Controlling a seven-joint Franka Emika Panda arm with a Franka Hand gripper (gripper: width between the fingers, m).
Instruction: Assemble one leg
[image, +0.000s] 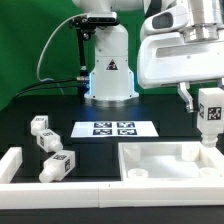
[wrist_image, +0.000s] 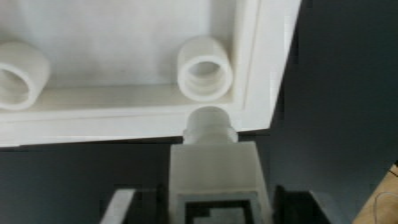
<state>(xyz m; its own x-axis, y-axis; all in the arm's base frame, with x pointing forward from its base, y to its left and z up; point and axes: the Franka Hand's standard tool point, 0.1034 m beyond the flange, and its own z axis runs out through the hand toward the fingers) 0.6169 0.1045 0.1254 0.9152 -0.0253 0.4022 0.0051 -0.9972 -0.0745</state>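
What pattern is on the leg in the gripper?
The leg: white with a black-and-white square tag; best in exterior view.

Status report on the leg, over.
Claw shut on the leg. Leg upright over the panel, tip short of a socket. Nothing between them.

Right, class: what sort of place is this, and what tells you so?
Probably a robotics lab bench: an arm base on a black table, a marker board, and the gripper holding a tagged leg over a white panel.
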